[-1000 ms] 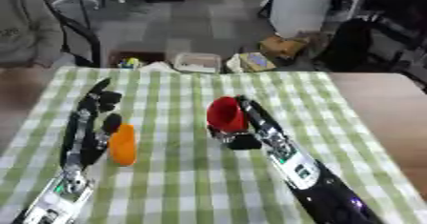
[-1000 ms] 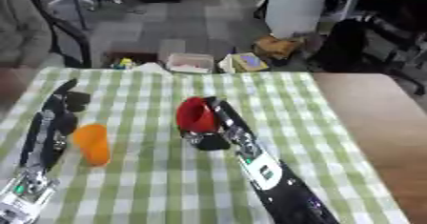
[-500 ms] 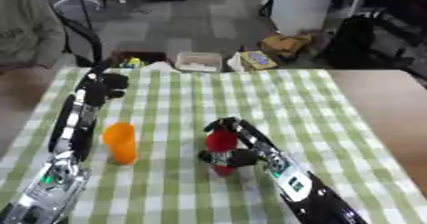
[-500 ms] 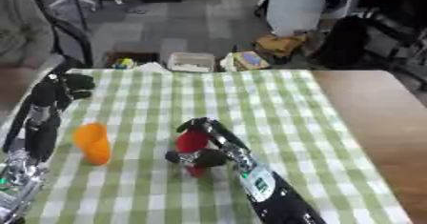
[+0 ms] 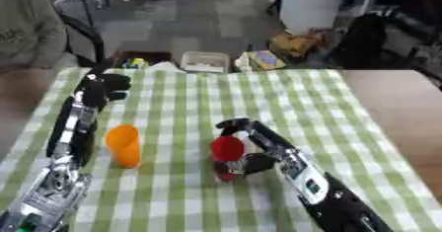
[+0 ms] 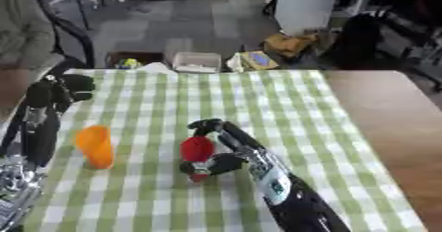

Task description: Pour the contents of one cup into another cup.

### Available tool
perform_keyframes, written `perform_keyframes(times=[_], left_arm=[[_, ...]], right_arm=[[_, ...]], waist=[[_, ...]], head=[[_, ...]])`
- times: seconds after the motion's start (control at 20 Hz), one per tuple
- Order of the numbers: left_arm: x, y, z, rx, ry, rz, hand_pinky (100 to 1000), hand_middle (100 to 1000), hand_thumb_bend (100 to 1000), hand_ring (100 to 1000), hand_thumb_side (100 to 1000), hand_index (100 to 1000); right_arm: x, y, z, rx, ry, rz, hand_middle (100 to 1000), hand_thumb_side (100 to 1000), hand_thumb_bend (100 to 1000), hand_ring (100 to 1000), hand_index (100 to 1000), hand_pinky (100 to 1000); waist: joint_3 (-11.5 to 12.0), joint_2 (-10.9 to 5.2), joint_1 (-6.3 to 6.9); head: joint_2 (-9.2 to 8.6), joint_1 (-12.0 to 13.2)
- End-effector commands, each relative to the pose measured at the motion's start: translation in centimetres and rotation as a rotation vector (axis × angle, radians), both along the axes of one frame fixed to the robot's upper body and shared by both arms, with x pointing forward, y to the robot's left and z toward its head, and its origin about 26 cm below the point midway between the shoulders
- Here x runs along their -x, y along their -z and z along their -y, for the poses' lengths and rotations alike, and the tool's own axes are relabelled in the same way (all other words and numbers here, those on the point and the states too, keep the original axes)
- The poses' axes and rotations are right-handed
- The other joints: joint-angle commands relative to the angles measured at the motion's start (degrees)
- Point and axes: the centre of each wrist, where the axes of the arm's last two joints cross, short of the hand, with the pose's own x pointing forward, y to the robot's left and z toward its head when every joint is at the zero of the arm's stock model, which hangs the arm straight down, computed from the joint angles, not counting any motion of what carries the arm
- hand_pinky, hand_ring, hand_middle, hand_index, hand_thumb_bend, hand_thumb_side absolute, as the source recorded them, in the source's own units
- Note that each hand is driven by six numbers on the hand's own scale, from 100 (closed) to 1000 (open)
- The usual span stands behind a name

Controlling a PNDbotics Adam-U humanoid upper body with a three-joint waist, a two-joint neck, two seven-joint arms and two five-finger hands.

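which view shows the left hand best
The left eye view: the left hand sits well inside the frame, fingers open, beyond the orange cup. The right eye view shows it too, but close to the picture's left edge.

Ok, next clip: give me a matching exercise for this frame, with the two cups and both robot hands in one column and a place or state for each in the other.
Column 1:
1. red cup
2. orange cup
3. left robot hand
4. right robot hand

Column 2:
A. standing alone on the checked cloth, nothing touching it
B. open round a cup
C. standing by an open robot hand near the table's middle
D. up near the far left of the table, holding nothing

Pairs: 1-C, 2-A, 3-D, 4-B
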Motion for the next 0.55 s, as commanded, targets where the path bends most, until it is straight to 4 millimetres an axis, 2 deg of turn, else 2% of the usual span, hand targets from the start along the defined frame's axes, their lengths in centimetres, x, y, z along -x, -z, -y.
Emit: perform_keyframes(times=[0.05,0.3,0.55], left_arm=[[0.2,-1.1,-0.5,-0.007,0.010,0.038,762,672,872,744,1000,938],[0.7,-1.1,-1.2,-0.025,0.023,0.045,766,691,867,758,1000,937],[1.4,-0.7,-2.1,-0.049,0.044,0.031,769,716,849,778,1000,932]], right_arm=[[-0.7,-3.5,1.7,-0.061,0.056,0.092,680,653,728,723,874,865],[0.0,-6.1,3.7,-0.231,0.147,0.147,679,661,720,697,873,838],[1.0,-7.7,4.4,-0.391,0.188,0.154,690,638,698,681,876,808]], waist=[[-0.04,-0.80,0.07],[-0.07,-0.60,-0.08],[0.17,-0.64,-0.14]], head=[[-0.11,0.29],[-0.12,0.54],[0.01,0.84]])
